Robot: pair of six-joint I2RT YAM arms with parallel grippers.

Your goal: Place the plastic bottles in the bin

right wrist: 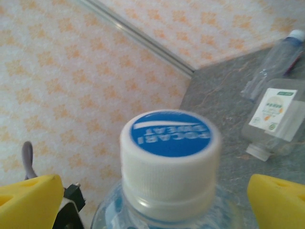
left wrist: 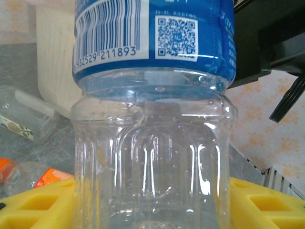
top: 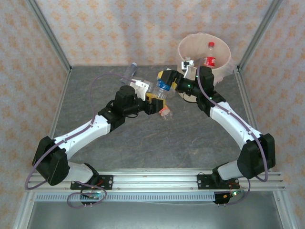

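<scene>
I have 2 end effectors at work on 1 bottle. My left end effector (top: 153, 98) is clamped on the clear lower body of the blue-labelled bottle (top: 163, 87), holding it above the desk (top: 143, 143). My right end effector (top: 170, 80) stands wide open, its 2 yellow fingers either side of the white-and-blue cap with a gap on each side.

From above I count 5 bottles: the held one, 1 red-labelled bottle (top: 210, 58) inside the bin (top: 193, 44), 1 far bottle (top: 130, 71) lying near the back wall, 1 clear bottle behind my left end effector, and 1 orange-marked bottle (top: 167, 113) lying just beside my left end effector. In my right wrist view a white-labelled bottle (right wrist: 274, 112) lies on the desk; it is the clear 1 of those 5.

The bin sits in the far right corner, against the frame post, just beyond my right end effector. Open desk spreads on the near side, between my 2 arms.
</scene>
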